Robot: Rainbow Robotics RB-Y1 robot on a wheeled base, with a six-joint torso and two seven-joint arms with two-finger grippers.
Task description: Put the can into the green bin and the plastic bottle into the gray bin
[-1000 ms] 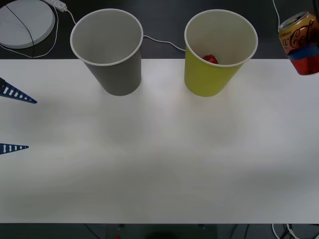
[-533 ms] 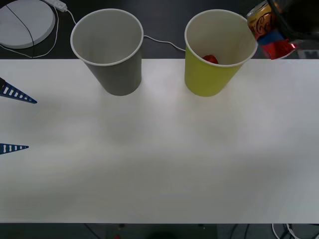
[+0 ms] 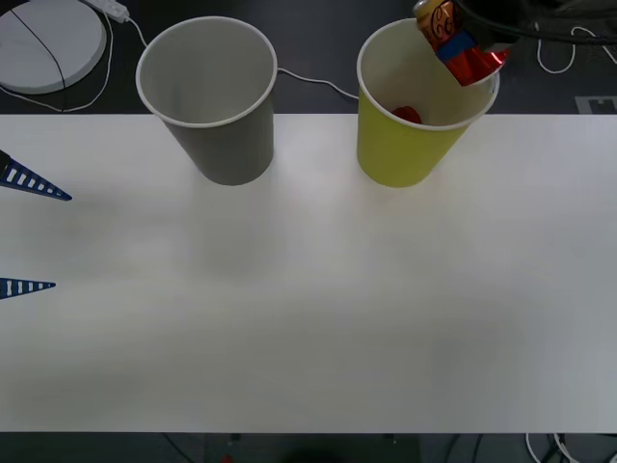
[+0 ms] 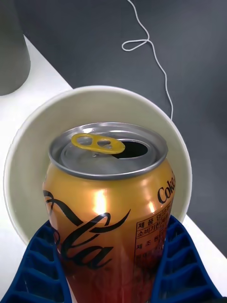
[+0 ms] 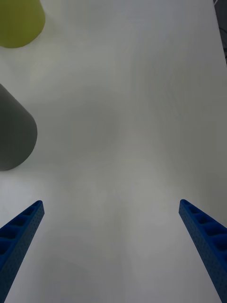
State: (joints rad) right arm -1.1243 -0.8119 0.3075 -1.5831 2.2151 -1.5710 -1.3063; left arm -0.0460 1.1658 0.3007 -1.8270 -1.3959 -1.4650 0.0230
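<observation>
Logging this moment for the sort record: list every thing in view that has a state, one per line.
Red and orange aluminium drink can: opened, tilted, held above the green bin's mouth.
Yellow-green tapered paper bin: upright, a small red object inside.
Gray tapered paper bin: upright, nothing seen inside.
Right tool: shut on the can.
Left tool: open, over the white table, holding nothing.

Left gripper (image 5: 113,246): blue tapered fingers, hollow ribbed cells; right gripper (image 4: 113,265): blue, broad ribbed pads
</observation>
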